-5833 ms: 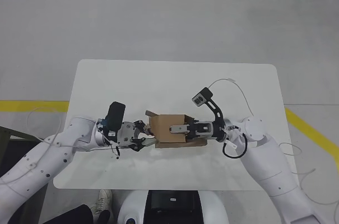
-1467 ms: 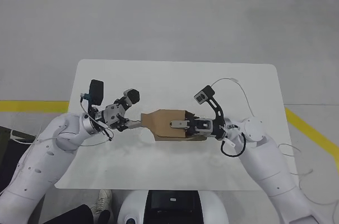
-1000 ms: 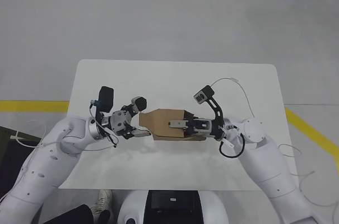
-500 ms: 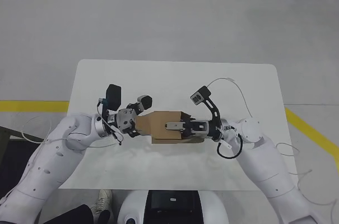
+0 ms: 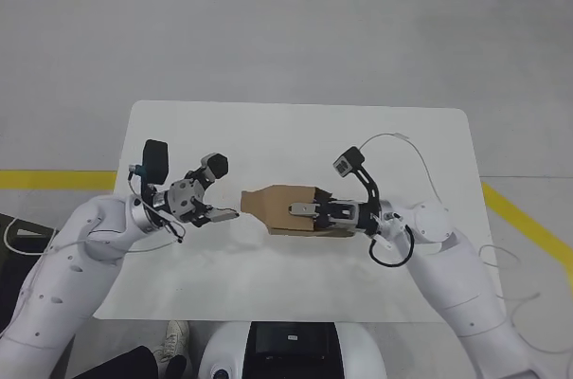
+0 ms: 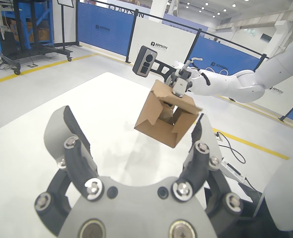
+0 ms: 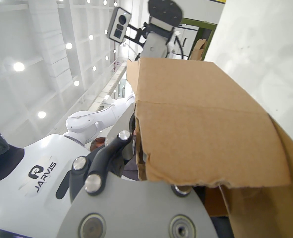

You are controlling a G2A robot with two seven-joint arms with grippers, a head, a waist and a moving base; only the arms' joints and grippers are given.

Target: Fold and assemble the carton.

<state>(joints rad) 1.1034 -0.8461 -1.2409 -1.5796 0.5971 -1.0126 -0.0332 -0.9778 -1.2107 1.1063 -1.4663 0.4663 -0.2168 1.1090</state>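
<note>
With your right gripper clamped on just one wall of the carton over the table's middle, and your left gripper spread wide just short of its open end, a hard push on the flaps could twist it loose or crush it.

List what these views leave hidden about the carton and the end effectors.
- Top view: the right end effector covers the right end of the carton.
- Right wrist view: the carton blocks that end effector's fingertips, so their contact is hidden.
- Left wrist view: beyond the open left end effector, the carton's interior is shadowed; its inner flaps are unclear.
</note>
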